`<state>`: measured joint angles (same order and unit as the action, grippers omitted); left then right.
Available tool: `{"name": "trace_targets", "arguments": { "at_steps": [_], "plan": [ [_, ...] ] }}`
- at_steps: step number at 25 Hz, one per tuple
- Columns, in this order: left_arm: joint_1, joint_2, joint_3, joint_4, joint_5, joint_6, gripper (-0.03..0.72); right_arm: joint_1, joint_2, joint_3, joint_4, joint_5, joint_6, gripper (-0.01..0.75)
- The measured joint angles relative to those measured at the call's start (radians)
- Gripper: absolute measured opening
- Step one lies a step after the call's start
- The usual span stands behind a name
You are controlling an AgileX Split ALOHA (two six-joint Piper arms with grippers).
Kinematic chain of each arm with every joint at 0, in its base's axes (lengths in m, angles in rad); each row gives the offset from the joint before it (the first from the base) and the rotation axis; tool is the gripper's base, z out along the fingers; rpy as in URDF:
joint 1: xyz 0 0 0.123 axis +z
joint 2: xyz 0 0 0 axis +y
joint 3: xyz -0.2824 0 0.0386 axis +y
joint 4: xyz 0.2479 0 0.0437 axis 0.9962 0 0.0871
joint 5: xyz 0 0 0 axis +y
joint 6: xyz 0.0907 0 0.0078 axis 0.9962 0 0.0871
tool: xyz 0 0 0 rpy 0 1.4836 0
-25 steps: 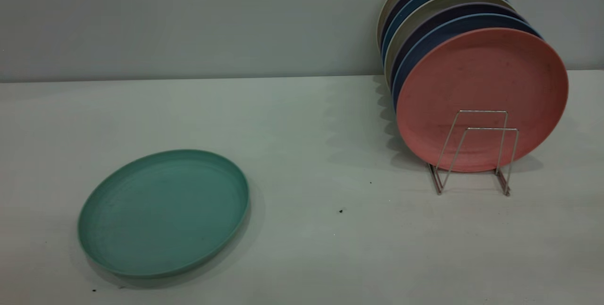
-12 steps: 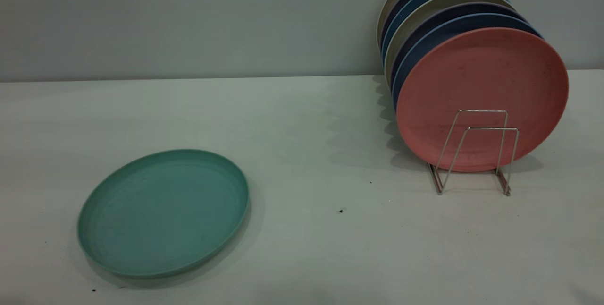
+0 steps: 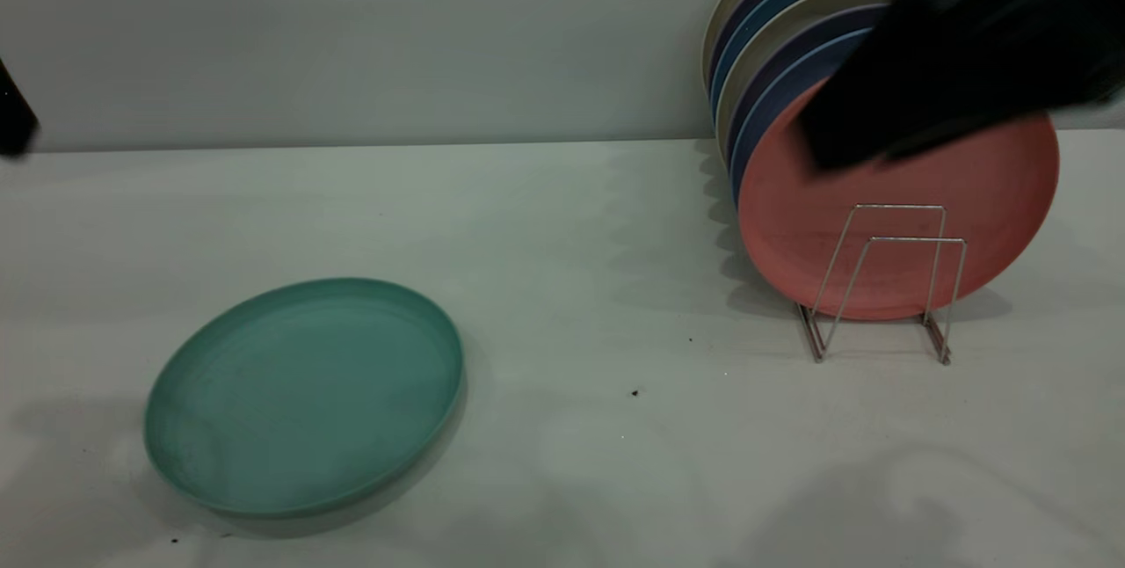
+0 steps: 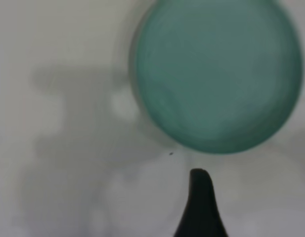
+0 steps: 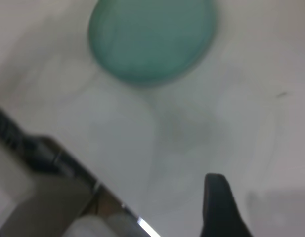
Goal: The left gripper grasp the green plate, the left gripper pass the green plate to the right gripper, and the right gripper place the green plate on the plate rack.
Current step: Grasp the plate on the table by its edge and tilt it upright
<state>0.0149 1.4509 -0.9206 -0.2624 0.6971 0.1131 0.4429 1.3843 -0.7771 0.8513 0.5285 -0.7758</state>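
The green plate (image 3: 303, 396) lies flat on the white table at the front left. It also shows from above in the left wrist view (image 4: 216, 74) and in the right wrist view (image 5: 150, 37). The left gripper (image 3: 13, 120) is only a black sliver at the left edge, high and far from the plate. The right gripper (image 3: 958, 58) is a blurred black mass at the upper right, in front of the racked plates. The plate rack (image 3: 888, 282) is thin silver wire at the right, with two bare front loops. Nothing is held.
A salmon-pink plate (image 3: 896, 225) stands upright in the rack, with several blue, dark and cream plates (image 3: 773, 32) stacked behind it. The grey wall runs behind the table. The table edge and dark gear show in the right wrist view (image 5: 38, 153).
Both arms have come into the exterior view: the right one at the upper right over the racked plates, the left one at the left edge. The green plate has not moved.
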Motion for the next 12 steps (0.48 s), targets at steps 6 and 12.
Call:
{"name": "trace_targets", "arguments": {
  "at_steps": [6, 12],
  "plan": [
    [0.044, 0.274, -0.071, -0.096, -0.012, 0.163, 0.591, 0.103, 0.252, -0.128, 0.024, -0.073, -0.004, 0.456],
    [0.044, 0.534, -0.201, -0.104, -0.029, 0.258, 0.591, 0.105, 0.370, -0.192, 0.090, -0.053, -0.039, 0.456]
  ]
}}
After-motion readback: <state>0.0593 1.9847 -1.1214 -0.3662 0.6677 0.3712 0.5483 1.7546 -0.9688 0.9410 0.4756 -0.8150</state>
